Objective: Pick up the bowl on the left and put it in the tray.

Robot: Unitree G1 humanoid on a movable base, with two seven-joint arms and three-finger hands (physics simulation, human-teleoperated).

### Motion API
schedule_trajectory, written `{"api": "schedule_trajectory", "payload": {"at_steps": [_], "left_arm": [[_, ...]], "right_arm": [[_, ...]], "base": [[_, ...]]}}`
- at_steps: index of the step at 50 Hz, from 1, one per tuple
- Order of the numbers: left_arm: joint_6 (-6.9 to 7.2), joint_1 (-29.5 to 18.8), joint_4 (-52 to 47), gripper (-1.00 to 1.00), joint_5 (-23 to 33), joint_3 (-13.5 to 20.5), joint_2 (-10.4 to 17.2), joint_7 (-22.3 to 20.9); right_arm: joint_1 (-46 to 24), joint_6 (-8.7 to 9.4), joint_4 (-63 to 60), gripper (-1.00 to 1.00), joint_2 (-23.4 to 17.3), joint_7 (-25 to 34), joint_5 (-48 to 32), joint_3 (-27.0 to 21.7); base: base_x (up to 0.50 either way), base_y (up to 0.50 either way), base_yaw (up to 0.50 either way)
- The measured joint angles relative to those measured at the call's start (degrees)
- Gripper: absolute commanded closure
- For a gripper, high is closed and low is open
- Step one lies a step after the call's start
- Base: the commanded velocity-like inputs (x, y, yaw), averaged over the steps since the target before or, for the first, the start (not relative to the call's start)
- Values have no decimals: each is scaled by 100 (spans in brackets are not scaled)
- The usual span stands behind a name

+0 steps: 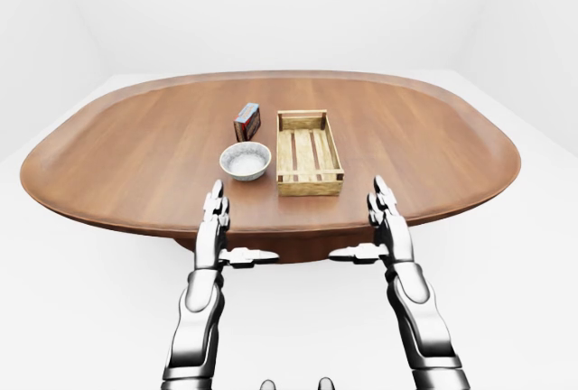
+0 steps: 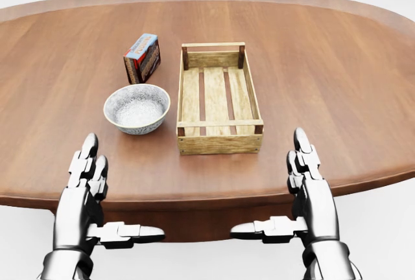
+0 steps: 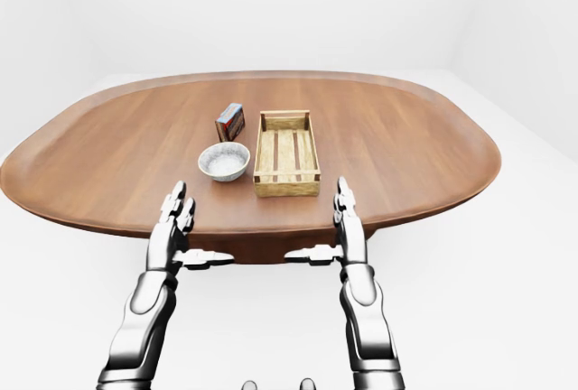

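Lowest in the head view, the left hand (image 2: 81,192) and the right hand (image 2: 314,196) are raised side by side at the near edge of the counter (image 2: 337,79). Both are spread wide and hold nothing. The long fingers (image 2: 89,153) point up the picture and each thumb sticks out sideways toward the other hand. Whether the fingertips brush the wood cannot be told. Both forearms are cut off by the bottom edge of the view. Just up and to the right of the left hand's fingers, apart from them, the bowl (image 2: 137,108) stands upright on the counter, pale and speckled. The wooden slatted tray (image 2: 220,142) lies just beside it on the right, nearly touching its rim, roughly midway between the two hands. Farther up, beyond the bowl and beside the tray's far left corner, a small box (image 2: 142,58) stands on edge, its label too small to read. The head view crops the counter's outer ends.
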Motion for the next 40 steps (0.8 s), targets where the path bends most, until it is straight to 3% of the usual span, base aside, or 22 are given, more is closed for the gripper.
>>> {"api": "schedule_trajectory", "payload": {"at_steps": [13, 23, 40], "left_arm": [[181, 16, -282, -100, -466, 264, 88, -220], [494, 9, -780, -100, -763, 537, 188, -255], [494, 16, -1781, -100, -1068, 990, 308, -200]], "right_arm": [[77, 327, -448, -100, -65, 112, 3, -146], [114, 342, -859, -100, -91, 131, -48, -203], [250, 342, -2038, -100, -103, 210, -231, -276]], "base": [[0, 0, 0], [0, 0, 0], [0, 0, 0]]}}
